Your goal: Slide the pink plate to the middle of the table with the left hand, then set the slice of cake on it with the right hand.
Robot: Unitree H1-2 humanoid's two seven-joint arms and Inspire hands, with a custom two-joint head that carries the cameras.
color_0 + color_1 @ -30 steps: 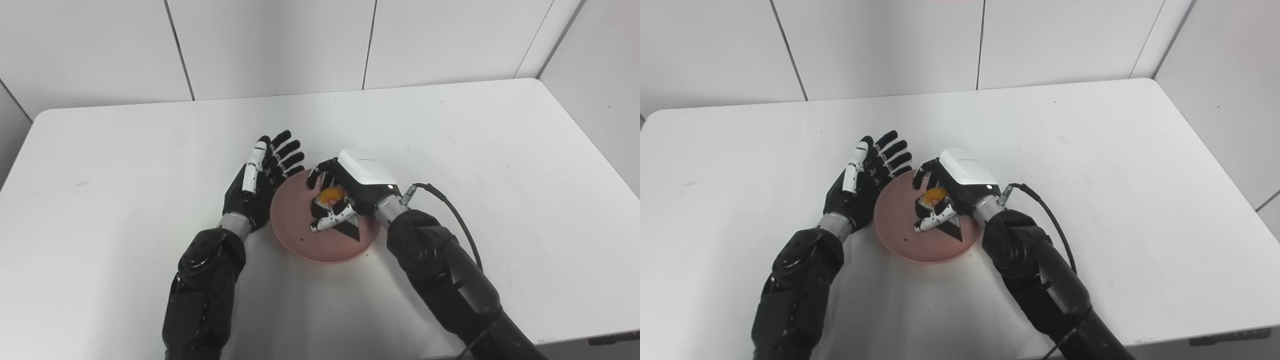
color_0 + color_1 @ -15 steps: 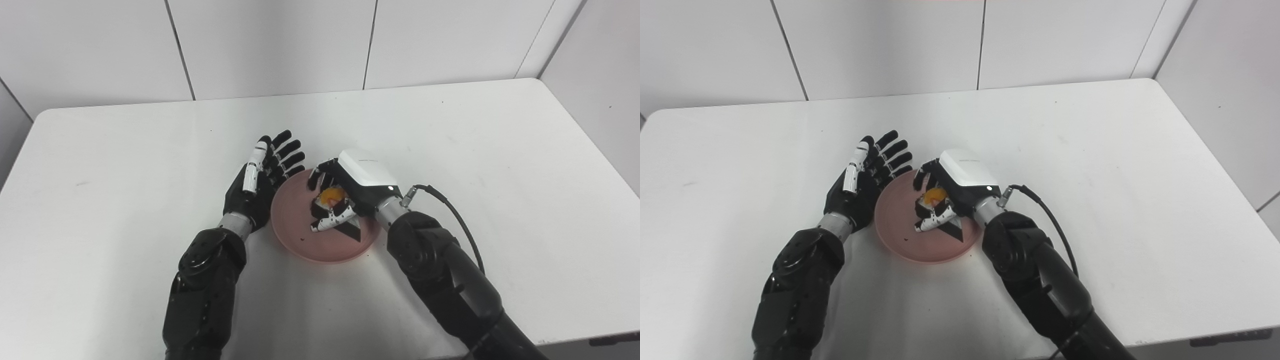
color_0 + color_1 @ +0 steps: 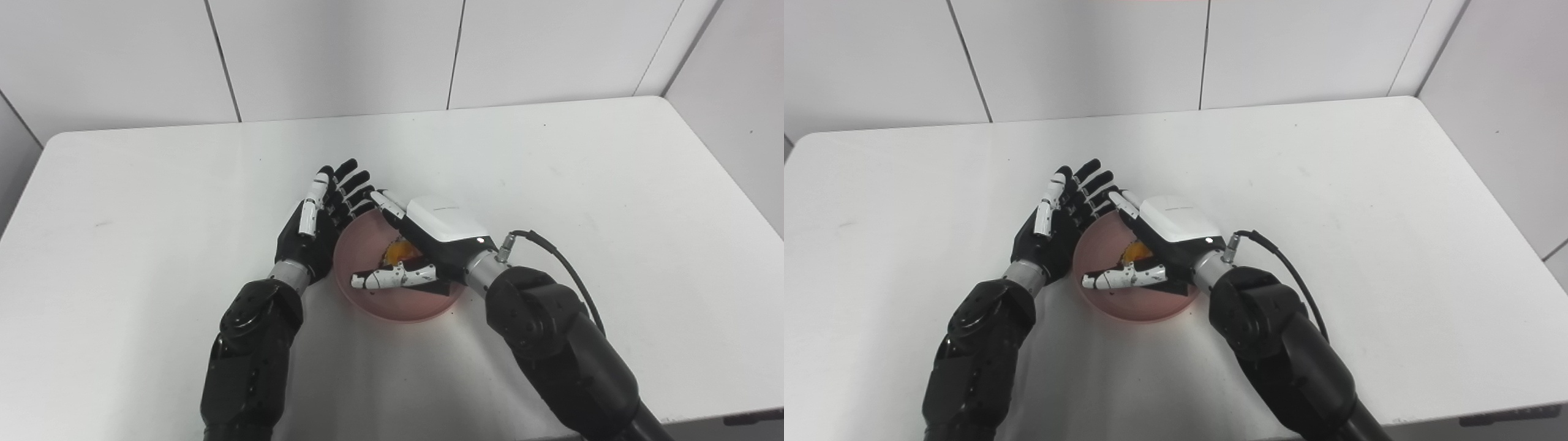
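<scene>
Release step, by the look of it. Cake (image 3: 401,252) resting on the pink plate (image 3: 367,245) near mid-table; right hand (image 3: 422,245) spread open over it, gripping nothing. Left hand (image 3: 318,223) open, flat against the plate's left rim. Next: lifting the right hand clear without nudging the cake.

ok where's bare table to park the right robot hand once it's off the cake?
Bare table lies to the right of the pink plate out to the right edge, and behind both hands up to the wall. The far left is bare too. It is crowded at the plate: left robot hand is against its left rim, and right robot hand is open over the cake.
</scene>
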